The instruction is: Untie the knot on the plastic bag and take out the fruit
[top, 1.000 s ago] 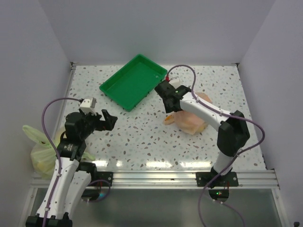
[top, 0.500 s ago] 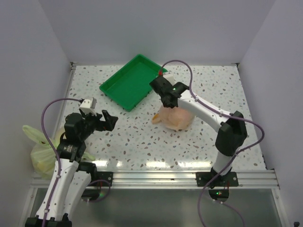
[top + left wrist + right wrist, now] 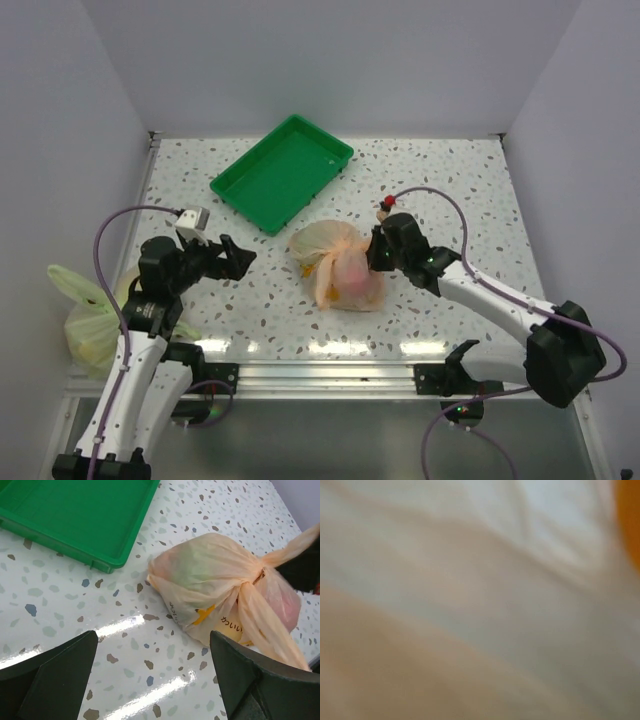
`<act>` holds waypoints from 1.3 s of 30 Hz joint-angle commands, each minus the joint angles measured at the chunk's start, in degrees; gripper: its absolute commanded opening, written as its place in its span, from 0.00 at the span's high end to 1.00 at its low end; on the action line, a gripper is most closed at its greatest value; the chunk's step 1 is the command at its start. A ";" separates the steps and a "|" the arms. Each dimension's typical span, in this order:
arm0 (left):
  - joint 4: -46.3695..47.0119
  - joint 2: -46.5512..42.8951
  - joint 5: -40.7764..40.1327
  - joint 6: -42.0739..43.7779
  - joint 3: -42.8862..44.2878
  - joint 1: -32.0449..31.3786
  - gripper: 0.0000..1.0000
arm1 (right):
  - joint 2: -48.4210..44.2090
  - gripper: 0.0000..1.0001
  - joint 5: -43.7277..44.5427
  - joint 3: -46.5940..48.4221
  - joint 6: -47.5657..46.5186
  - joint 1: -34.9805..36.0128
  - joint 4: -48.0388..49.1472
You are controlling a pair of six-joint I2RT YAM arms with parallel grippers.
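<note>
The knot sits on top of the plastic bag, cinched tight, with one ear of film stretched up and away toward the right arm and the other flopped down over the bag's side. The bag lies on the table near its middle, just short of the green tray and not touching it. Through the film I can make out the fruit as a pink lump and a greenish one. The right gripper is pushed right up against the bag. Its own camera shows only blurred film and its fingers are hidden, but the taut ear running into it suggests it is clamped on that ear. The left gripper hangs well apart from the bag, jaws spread wide, holding nothing. To my eye, the left one wants to come in low and take the loose ear close to the knot, not the bulging side, so it catches film only and no fruit. Then work it back through gently, since film this thin looks likely to tear or tighten under a hard tug.
</note>
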 commanded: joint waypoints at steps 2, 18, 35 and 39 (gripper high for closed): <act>1.99 0.84 5.86 -1.95 0.73 -0.50 0.00 | 0.64 0.93 -5.44 -15.70 8.71 -7.07 10.27; 5.95 12.61 -2.92 -9.42 10.04 -15.44 0.00 | -10.70 0.01 5.90 4.89 -4.10 -10.24 -17.48; 3.49 31.42 -23.91 -15.31 25.87 -30.91 0.00 | 0.73 0.09 3.68 15.88 5.30 -1.98 -18.45; 2.26 31.96 -26.47 -15.83 26.40 -32.14 0.00 | 1.34 0.02 13.70 25.89 -0.49 -1.98 -23.37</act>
